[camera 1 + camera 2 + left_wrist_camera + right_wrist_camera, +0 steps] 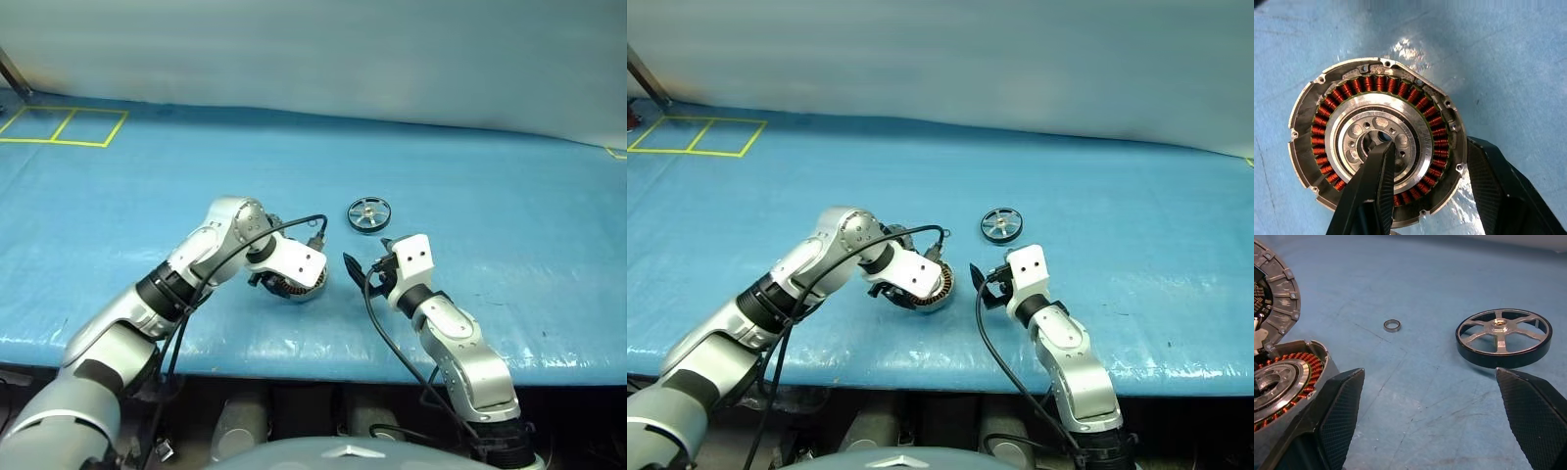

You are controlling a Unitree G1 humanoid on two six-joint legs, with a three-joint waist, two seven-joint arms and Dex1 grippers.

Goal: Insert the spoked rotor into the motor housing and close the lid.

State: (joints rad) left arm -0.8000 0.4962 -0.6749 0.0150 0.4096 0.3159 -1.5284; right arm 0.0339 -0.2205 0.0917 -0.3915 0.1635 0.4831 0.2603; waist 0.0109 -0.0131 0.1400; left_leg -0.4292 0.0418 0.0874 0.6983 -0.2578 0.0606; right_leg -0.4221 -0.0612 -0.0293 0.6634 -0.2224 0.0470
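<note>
The motor housing (1376, 142), a grey round case with a copper-brown ring of windings, is near the table's front edge. My left gripper (1430, 147) is shut on it, one finger in the centre hole and the other outside the rim. Its lid (1278, 289) stands swung open behind it. The spoked rotor (369, 214), dark-rimmed with silver spokes, lies flat on the mat further back. My right gripper (1428, 372) stands open just right of the housing, pointing toward the rotor (1503, 338) and holding nothing.
A tiny thin metal ring (1392, 325) lies on the blue mat (490, 196) between the housing and the rotor. Yellow tape squares (64, 127) mark the far left corner. The table's front edge (323, 362) runs just below both grippers.
</note>
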